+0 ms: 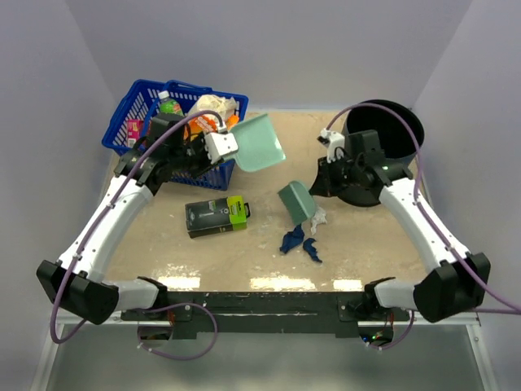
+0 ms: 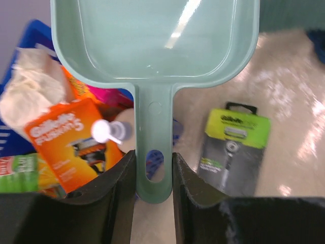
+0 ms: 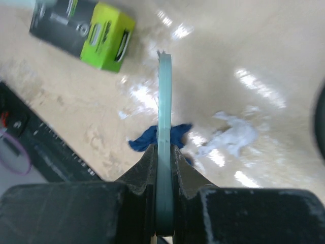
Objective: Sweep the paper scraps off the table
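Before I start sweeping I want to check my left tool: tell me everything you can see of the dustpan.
The dustpan is pale teal, glossy plastic: a squarish scoop with rounded corners and a raised rim, plus a flat handle with a hanging hole. It looks empty. The left gripper is shut on the handle near its end and holds the pan tilted in the air beside the blue basket. Nothing else seems to touch it.

Teal dustpan (image 2: 152, 40); blue, whitish paper scraps (image 1: 295, 241); beige table (image 1: 163, 252).

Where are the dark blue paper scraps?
Overhead, the dark blue scraps lie right of centre on the beige table, in front of the teal brush, beside a whitish scrap.
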`<state>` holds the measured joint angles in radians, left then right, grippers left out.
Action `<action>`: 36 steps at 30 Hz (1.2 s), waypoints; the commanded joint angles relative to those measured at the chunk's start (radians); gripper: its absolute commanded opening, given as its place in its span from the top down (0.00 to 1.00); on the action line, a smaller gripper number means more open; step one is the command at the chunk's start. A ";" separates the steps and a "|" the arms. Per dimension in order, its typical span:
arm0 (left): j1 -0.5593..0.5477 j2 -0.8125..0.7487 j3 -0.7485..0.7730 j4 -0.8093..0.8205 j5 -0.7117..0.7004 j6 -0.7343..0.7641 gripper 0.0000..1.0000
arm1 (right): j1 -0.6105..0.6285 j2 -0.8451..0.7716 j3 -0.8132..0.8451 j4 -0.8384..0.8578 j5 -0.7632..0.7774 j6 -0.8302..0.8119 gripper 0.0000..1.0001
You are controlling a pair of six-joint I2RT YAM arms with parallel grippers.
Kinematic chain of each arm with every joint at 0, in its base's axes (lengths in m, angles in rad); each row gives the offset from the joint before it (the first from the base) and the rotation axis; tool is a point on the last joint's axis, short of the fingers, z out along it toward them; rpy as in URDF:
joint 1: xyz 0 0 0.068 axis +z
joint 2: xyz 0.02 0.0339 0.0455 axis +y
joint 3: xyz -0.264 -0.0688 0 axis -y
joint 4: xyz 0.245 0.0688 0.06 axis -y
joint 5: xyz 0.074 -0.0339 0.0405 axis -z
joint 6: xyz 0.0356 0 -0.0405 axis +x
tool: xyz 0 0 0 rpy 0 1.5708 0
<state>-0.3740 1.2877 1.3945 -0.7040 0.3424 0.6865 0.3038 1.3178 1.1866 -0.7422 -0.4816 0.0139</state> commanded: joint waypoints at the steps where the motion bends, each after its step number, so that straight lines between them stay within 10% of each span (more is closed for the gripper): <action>1: -0.009 -0.048 0.003 -0.251 0.136 0.148 1.00 | -0.054 -0.104 0.088 -0.028 0.116 -0.046 1.00; 12: -0.238 0.073 -0.071 -0.532 0.126 0.279 1.00 | -0.055 -0.086 0.122 -0.033 0.455 -0.135 1.00; 36: -0.444 0.217 -0.221 -0.252 -0.227 -0.105 1.00 | 0.015 -0.046 -0.088 0.000 0.485 -0.078 1.00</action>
<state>-0.7921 1.4773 1.1790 -1.0554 0.1452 0.6437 0.2771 1.2823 1.1511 -0.7700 0.0093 -0.0982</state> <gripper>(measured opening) 0.350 0.106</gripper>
